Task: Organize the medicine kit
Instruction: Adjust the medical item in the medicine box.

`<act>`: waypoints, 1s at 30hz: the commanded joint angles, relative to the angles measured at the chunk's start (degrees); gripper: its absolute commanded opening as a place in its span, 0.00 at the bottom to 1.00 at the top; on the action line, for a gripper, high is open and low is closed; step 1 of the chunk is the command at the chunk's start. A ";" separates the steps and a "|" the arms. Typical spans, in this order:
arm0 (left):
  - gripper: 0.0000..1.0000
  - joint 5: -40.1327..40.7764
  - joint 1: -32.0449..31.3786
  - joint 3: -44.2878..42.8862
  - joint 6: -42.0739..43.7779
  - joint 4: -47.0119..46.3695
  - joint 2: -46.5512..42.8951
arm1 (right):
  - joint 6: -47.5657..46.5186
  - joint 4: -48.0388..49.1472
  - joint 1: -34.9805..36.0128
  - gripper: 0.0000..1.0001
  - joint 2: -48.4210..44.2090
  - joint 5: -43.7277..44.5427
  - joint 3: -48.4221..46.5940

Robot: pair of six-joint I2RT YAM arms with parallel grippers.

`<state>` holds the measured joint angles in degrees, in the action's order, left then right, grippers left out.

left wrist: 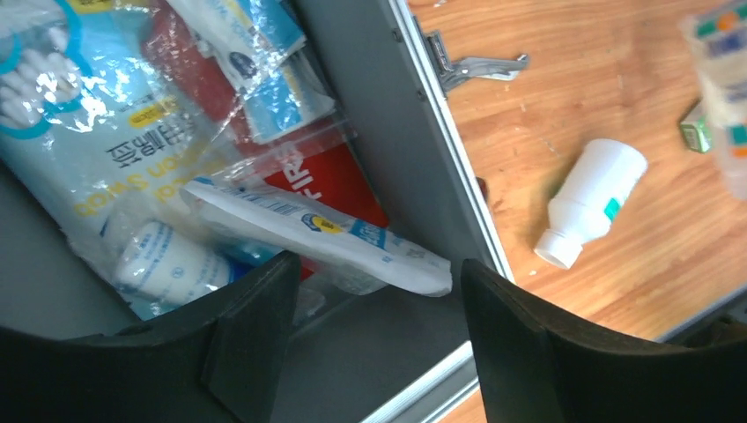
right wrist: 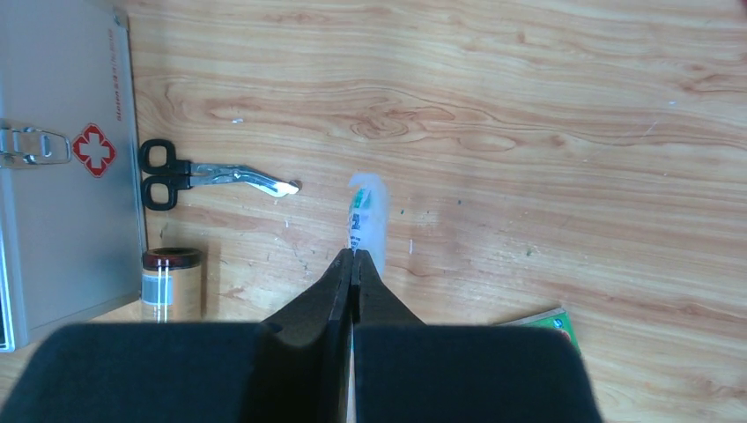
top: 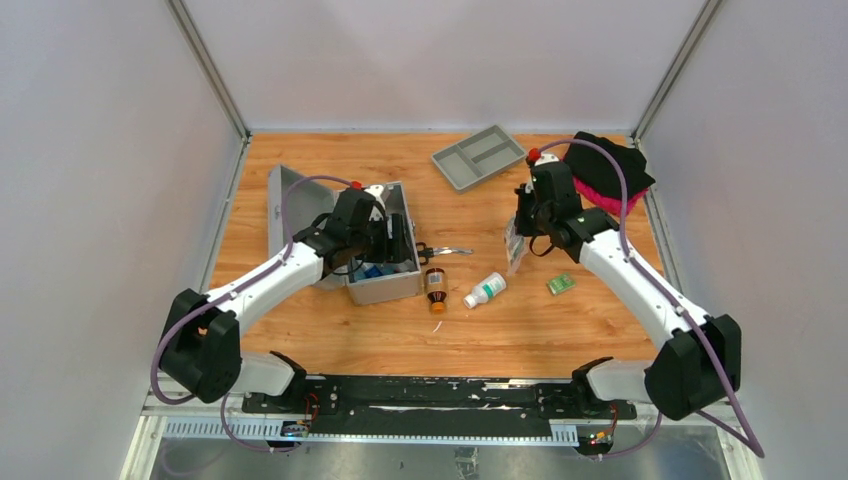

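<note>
Left pincer (left wrist: 379, 271): wide, over the open medicine kit (top: 385, 287), left side.
Right pincer (right wrist: 352, 264): clamped on a clear packet (right wrist: 368, 216), above the bench (right wrist: 528, 132).

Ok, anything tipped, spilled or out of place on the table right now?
The white bottle lies on its side near the medicine kit, with the scissors and brown bottle also loose outside the case. Nothing looks spilled or damaged.
</note>
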<state>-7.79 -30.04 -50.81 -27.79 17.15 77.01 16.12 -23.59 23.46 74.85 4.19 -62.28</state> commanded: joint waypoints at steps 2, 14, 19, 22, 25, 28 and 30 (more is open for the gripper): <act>0.66 6.33 0.73 -1.93 2.01 2.54 -0.30 | 0.41 -1.00 -0.75 0.00 -4.00 2.42 1.70; 0.66 12.58 2.42 -3.27 2.18 0.27 3.79 | 0.17 -0.47 -0.72 0.00 -7.48 -3.22 -0.77; 0.70 14.55 3.08 -6.70 1.99 -0.15 9.20 | 0.29 -2.39 -0.73 0.12 -7.52 -1.15 0.27; 0.76 17.61 4.30 -9.71 2.28 1.31 12.08 | 0.88 -2.99 -0.70 0.22 -8.62 -0.44 1.52; 0.78 18.92 6.17 -12.34 2.32 1.94 14.48 | 1.36 -3.43 -0.71 0.25 -9.81 0.13 3.21; 0.73 16.54 7.77 -14.59 2.04 1.80 16.85 | 1.89 -3.67 -0.78 0.26 -10.80 0.31 5.06; 0.71 15.91 8.06 -16.16 2.35 2.75 17.22 | 2.17 -4.10 -0.79 0.26 -11.39 0.18 6.00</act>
<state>8.01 -23.18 -63.86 -25.96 19.00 92.82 17.17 -25.28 23.44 65.01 3.18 -58.57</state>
